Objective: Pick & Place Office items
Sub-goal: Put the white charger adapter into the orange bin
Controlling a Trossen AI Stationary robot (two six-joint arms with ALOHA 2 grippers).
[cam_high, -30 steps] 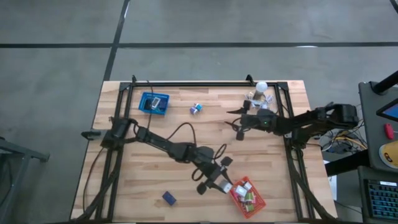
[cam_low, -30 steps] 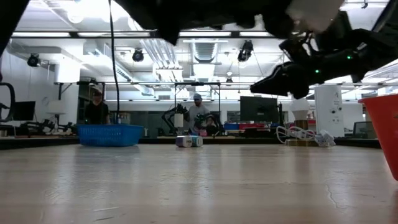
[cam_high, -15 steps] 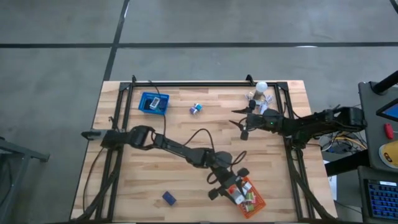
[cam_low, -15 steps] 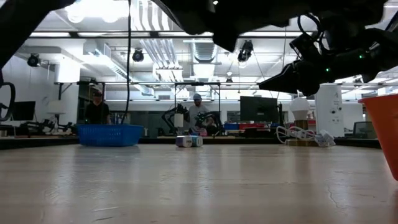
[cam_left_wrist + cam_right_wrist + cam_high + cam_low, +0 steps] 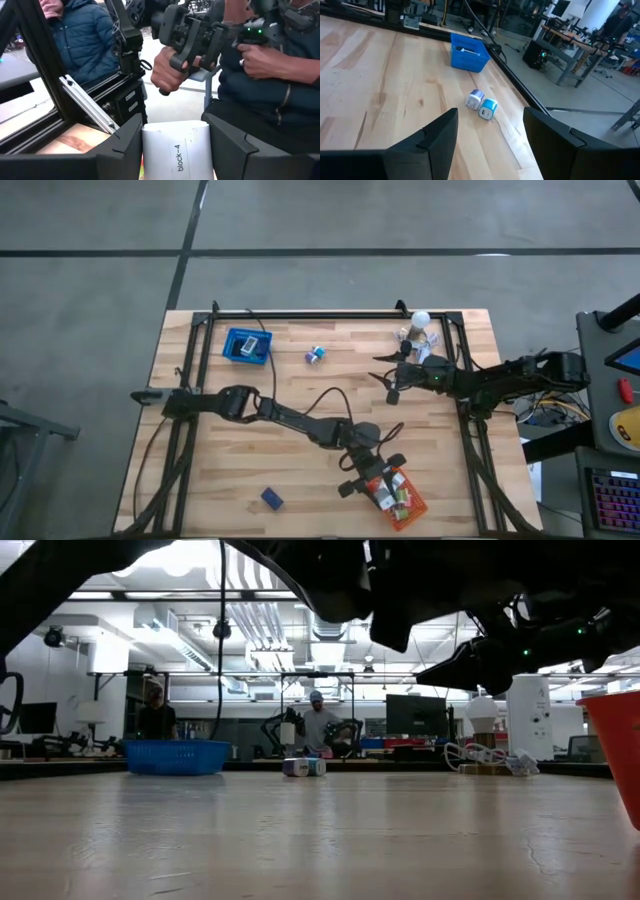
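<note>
We've got a white block (image 5: 176, 150) labelled "block-4" pinched between the jaws of the left gripper (image 5: 372, 478), and from above that gripper hangs right over the near edge of the orange basket (image 5: 409, 508) at the front right of the bench (image 5: 240, 470). The basket already carries several small items in white, red and green. In the left wrist view we see, past the block, a person's hands (image 5: 172, 70) holding a dark control handle in the room beyond.

Out from there, a dark blue block (image 5: 271, 498) lies alone near the front edge, well apart from the basket. Up toward the back, two little pieces, one white and one teal (image 5: 316, 355), sit side by side touching; the right wrist view catches them (image 5: 481, 106) clearly. The blue basket (image 5: 247, 345) stands at the back left with a white item inside.

The right gripper (image 5: 390, 380) hovers above the bench at the right, jaws spread with nothing between them, just beside the white ball-topped cluster (image 5: 420, 330) in the back right corner.
</note>
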